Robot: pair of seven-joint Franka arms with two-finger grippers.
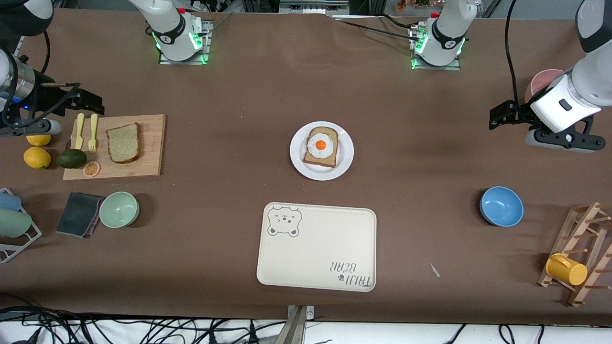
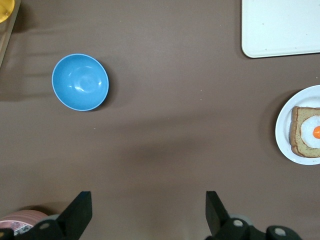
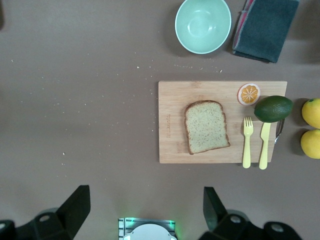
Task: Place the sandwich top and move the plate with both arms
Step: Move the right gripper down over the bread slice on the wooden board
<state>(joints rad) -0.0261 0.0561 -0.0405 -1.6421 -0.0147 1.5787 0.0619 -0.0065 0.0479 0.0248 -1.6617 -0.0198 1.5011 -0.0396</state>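
The sandwich top [image 1: 123,142], a plain brown speckled slice, lies flat on a wooden cutting board [image 1: 153,143] toward the right arm's end; it also shows in the right wrist view [image 3: 206,126]. The white plate [image 1: 299,155] sits mid-table and bears the slice with a fried egg [image 1: 321,145]; its edge shows in the left wrist view [image 2: 282,130]. My right gripper [image 1: 88,100] is open and empty, up in the air by the board's edge [image 3: 146,210]. My left gripper [image 1: 499,116] is open and empty over bare table at the left arm's end [image 2: 148,210].
A cream bear-printed tray [image 1: 315,248] lies nearer the camera than the plate. A blue bowl [image 1: 501,206], a rack with a yellow mug [image 1: 566,269] and a pink cup [image 1: 542,81] stand at the left arm's end. A green bowl [image 1: 119,209], dark cloth [image 1: 79,214] and lemons surround the board; an avocado [image 1: 71,158] and yellow cutlery [image 1: 86,131] lie on it.
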